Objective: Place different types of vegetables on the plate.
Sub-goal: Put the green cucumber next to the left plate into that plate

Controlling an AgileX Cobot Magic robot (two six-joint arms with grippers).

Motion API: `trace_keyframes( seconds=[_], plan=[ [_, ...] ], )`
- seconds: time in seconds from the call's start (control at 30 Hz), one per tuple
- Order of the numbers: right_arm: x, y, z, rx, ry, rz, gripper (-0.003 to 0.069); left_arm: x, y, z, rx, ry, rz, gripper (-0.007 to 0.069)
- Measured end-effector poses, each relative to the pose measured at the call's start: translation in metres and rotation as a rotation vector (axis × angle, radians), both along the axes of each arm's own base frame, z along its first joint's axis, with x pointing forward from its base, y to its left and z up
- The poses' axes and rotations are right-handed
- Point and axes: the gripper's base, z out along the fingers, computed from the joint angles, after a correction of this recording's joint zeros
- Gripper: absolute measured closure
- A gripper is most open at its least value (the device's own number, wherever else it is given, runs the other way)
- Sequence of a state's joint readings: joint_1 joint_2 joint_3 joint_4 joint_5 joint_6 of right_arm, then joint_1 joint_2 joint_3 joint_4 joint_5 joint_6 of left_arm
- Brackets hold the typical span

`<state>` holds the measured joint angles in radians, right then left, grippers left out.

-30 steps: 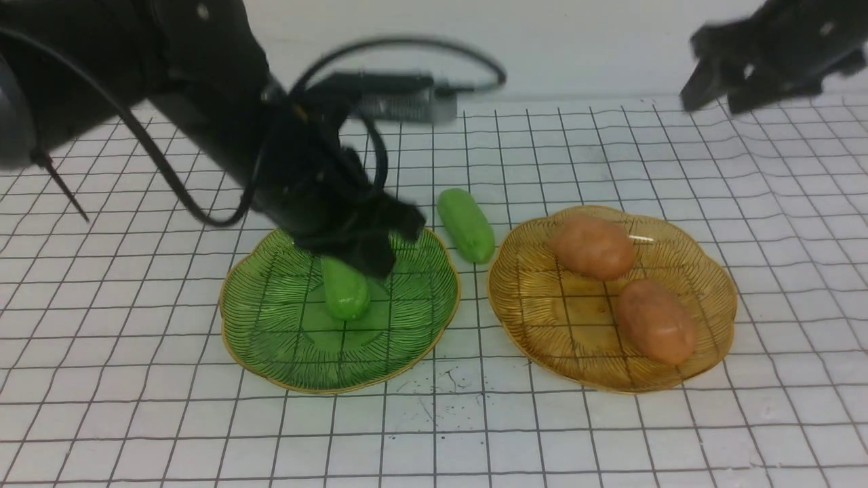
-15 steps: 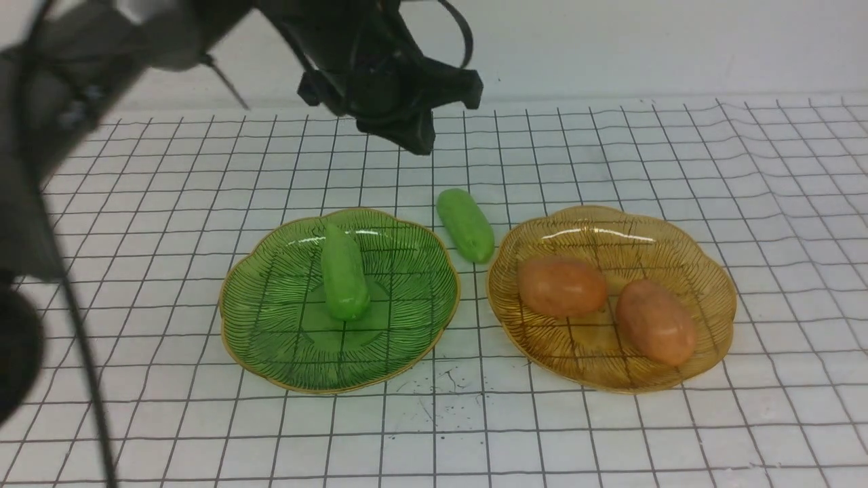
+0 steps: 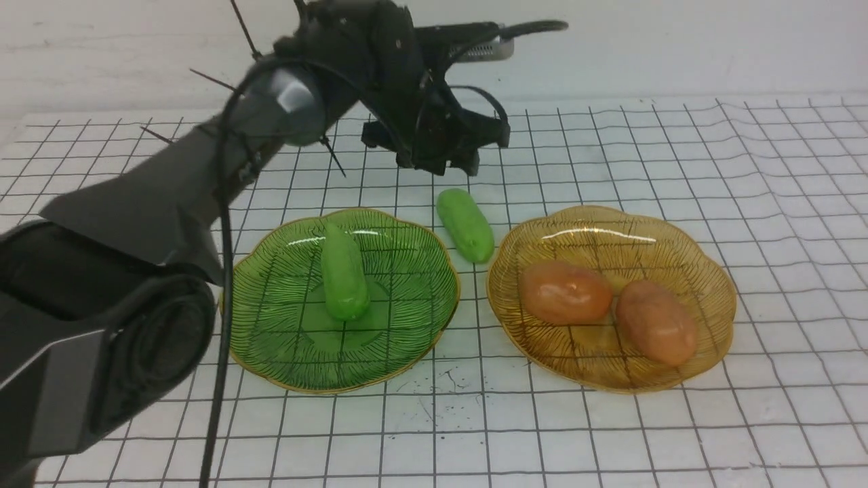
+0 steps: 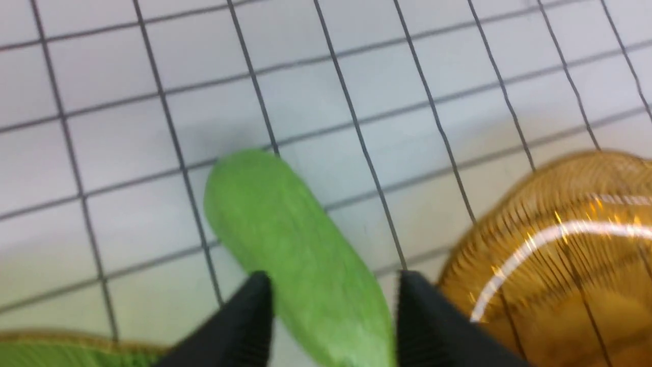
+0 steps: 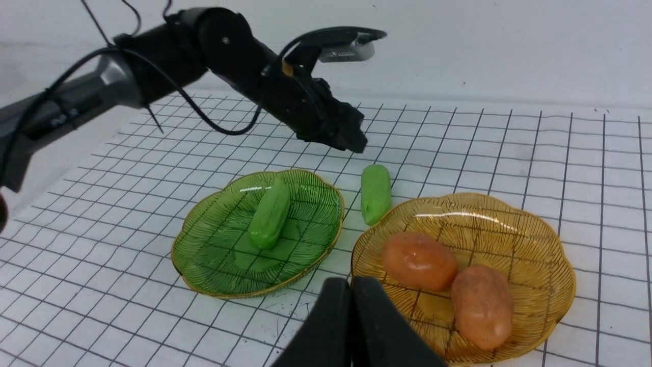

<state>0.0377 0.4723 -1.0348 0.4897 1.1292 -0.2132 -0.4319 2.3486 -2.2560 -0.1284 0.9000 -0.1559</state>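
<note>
One light-green cucumber lies on the green plate. A second cucumber lies on the cloth between the plates. Two orange-brown potatoes lie side by side in the amber plate. My left gripper hovers open just behind and above the loose cucumber. In the left wrist view its fingertips stand either side of that cucumber, above it. My right gripper is shut and empty, held high on the near side of the plates, out of the front view.
A white cloth with a black grid covers the table. A white wall runs along the back. The left arm stretches diagonally over the left part of the table. The two plates nearly touch.
My left gripper left a cucumber on the green plate, came lower, and moved over the loose cucumber. The right arm left the front view. One potato shifted nearer in the amber plate.
</note>
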Motion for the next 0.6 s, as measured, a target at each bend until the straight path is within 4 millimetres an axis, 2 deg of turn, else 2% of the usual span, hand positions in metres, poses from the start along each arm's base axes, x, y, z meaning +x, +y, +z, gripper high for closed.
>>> trace_keyframes(
  seconds=[0.03,0.07,0.17,0.23,0.5,0.6],
  plan=[
    [0.002,0.0,-0.001,-0.002,0.012,0.002,0.0673,0.005,-0.002,-0.009,-0.006,-0.014,0.006,0.0195],
    [0.002,0.0,-0.001,-0.002,0.013,0.002,0.0673,0.006,-0.002,-0.012,-0.007,-0.015,0.007,0.0176],
    [0.008,0.0,-0.003,-0.007,0.043,0.005,0.0673,0.012,-0.005,-0.034,0.003,-0.005,0.01,0.0036],
    [0.01,0.001,-0.003,-0.008,0.05,0.005,0.0673,0.014,-0.005,-0.046,0.013,0.014,0.01,-0.0009],
    [0.01,-0.001,-0.004,-0.028,0.048,-0.008,0.0673,0.016,-0.008,-0.074,0.026,0.059,-0.003,-0.0027],
    [0.011,-0.002,-0.005,-0.036,0.045,-0.016,0.0673,0.017,-0.009,-0.08,0.029,0.059,-0.019,0.003]
  ],
)
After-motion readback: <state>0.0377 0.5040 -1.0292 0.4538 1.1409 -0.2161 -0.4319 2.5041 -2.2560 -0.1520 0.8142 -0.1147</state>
